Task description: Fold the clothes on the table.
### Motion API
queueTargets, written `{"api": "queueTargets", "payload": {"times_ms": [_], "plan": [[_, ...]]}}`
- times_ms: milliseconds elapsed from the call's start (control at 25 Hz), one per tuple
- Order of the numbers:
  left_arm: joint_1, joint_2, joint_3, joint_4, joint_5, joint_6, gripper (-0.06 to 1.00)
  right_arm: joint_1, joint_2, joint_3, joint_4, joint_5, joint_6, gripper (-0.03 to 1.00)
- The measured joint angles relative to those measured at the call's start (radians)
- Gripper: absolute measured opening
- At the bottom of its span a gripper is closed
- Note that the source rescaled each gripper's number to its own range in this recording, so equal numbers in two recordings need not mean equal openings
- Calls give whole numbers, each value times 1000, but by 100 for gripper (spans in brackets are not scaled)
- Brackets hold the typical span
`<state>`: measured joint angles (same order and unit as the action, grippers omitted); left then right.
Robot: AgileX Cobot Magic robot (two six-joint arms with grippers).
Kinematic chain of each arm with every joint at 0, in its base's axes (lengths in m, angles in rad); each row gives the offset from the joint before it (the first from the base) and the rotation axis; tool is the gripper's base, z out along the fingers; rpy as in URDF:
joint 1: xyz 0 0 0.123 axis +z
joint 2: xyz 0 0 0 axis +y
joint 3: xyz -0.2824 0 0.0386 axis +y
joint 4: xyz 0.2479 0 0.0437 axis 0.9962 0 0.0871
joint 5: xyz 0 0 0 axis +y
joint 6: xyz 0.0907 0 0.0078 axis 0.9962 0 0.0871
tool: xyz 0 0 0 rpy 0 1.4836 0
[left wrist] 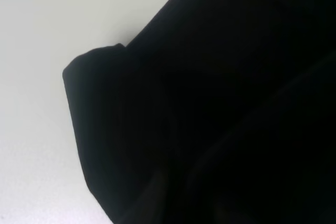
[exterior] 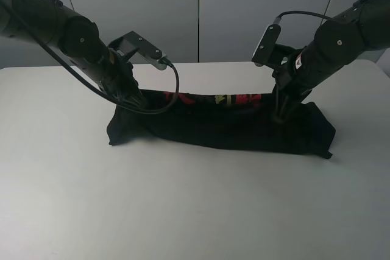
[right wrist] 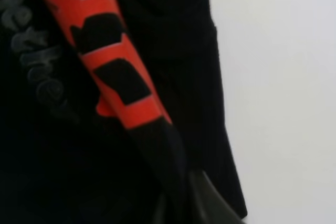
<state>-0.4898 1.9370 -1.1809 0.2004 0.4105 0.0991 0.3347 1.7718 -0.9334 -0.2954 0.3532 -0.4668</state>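
Observation:
The black T-shirt lies on the white table as a long folded band, with its red print showing along the far edge. My left gripper is down at the band's left end, where the cloth rises to it; its fingers are hidden. The left wrist view shows only black cloth over the table. My right gripper is down at the right end. In the right wrist view a ridge of cloth with red print runs into a dark finger.
Grey wall panels stand behind the table's far edge. Bare tabletop lies beside the shirt's right end. A black cable loops from the left arm over the shirt.

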Motion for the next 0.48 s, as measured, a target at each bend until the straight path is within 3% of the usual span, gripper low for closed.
{"api": "queueTargets", "payload": {"times_ms": [40, 160, 240, 320, 480], "plan": [[0, 0, 0, 1, -5, -13, 24, 0, 0, 0, 0, -15, 46, 36], [0, 0, 0, 26, -21, -105, 62, 0, 0, 0, -3, -62, 218, 79], [5, 0, 0, 60, -45, -220, 89, 0, 0, 0, -9, -82, 320, 95], [17, 0, 0, 70, -57, -322, 97, 0, 0, 0, -12, -78, 409, 99], [40, 0, 0, 63, -28, -435, 99, 0, 0, 0, -20, -16, 551, 100]]}}
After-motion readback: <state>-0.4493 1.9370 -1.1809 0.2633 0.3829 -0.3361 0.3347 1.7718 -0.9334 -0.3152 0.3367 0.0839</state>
